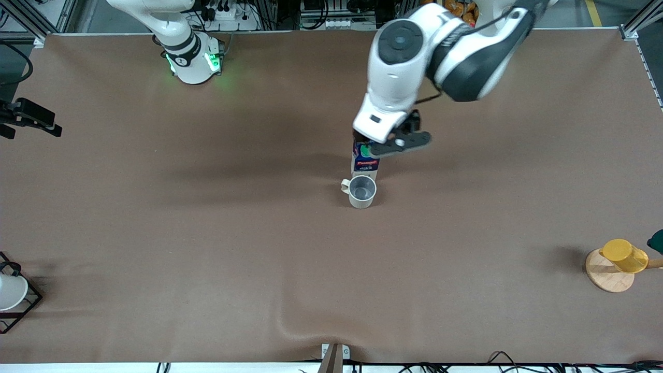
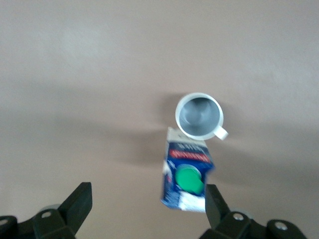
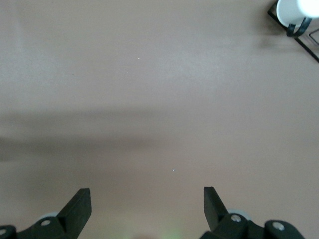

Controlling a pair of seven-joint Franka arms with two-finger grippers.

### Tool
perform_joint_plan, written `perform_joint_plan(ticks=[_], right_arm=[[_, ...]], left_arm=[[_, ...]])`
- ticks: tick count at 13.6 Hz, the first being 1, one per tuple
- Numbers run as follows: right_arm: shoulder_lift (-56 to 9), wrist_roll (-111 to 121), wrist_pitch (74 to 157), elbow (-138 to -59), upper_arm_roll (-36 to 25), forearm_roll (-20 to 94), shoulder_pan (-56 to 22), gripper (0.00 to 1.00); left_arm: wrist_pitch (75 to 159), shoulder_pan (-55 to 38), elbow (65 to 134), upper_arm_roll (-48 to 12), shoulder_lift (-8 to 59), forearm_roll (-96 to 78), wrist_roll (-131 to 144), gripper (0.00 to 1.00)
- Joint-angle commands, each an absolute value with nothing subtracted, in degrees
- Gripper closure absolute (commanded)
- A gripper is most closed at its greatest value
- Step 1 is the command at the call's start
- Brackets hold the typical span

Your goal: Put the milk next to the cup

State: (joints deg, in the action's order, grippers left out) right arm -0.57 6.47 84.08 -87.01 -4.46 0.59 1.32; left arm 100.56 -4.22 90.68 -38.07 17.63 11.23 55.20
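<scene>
Stood centre-frame on surface (image 1: pixel 466 290): cup (image 1: pixel 362 191), milk (image 1: pixel 364 165) upright just above it, touching or nearly. Left gripper (image 2: pixel 144 209) over carton, jaws apart, nothing held. Placement looked done; next prob. swing away to the side, already high clear of carton. Right gripper (image 3: pixel 147 209) waited, jaws apart.

Milk (image 1: pixel 364 165) blue, green cap; cup (image 1: pixel 361 191) beige, grey inside.

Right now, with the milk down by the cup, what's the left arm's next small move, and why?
Probably carry the left end effector away to the side. Its fingers stand open, and the milk stands upright on the table right beside the cup, so the placing looks done. Both fingers are well above the carton, so a sideways exit should not tip it. The right end effector waits open over bare table.
</scene>
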Motion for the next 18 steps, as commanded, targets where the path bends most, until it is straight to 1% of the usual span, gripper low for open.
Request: perform_joint_plan(ticks=[1,4,7,12,16,17,18], right_arm=[[-0.3,4.1,83.7,-87.2,-4.3,-0.4,0.4,0.00],[-0.3,4.1,83.7,-87.2,-4.4,-0.4,0.5,0.00],[-0.3,4.1,83.8,-87.2,-4.4,-0.4,0.4,0.00],[-0.3,4.2,83.6,-87.4,-4.4,-0.4,0.7,0.00],[-0.3,4.2,83.6,-87.5,-4.4,-0.3,0.7,0.00],[-0.3,4.2,83.7,-87.5,-4.4,-0.2,0.7,0.00],[-0.4,4.2,83.7,-87.5,-4.4,-0.2,0.7,0.00]], left_arm=[[99.8,4.2,91.1,-38.7,16.2,9.8,46.9,0.00],[101.4,12.3,91.1,-38.3,16.8,12.4,43.9,0.00],[101.4,15.0,91.3,-38.2,16.7,19.2,45.4,0.00],[101.0,22.8,92.1,-38.8,14.9,18.7,33.5,0.00],[100.5,26.5,92.8,-38.8,11.7,15.2,24.8,0.00],[100.5,26.8,92.8,-38.1,10.3,13.3,20.3,0.00],[100.5,26.2,92.8,-34.8,8.3,10.2,14.0,0.00]])
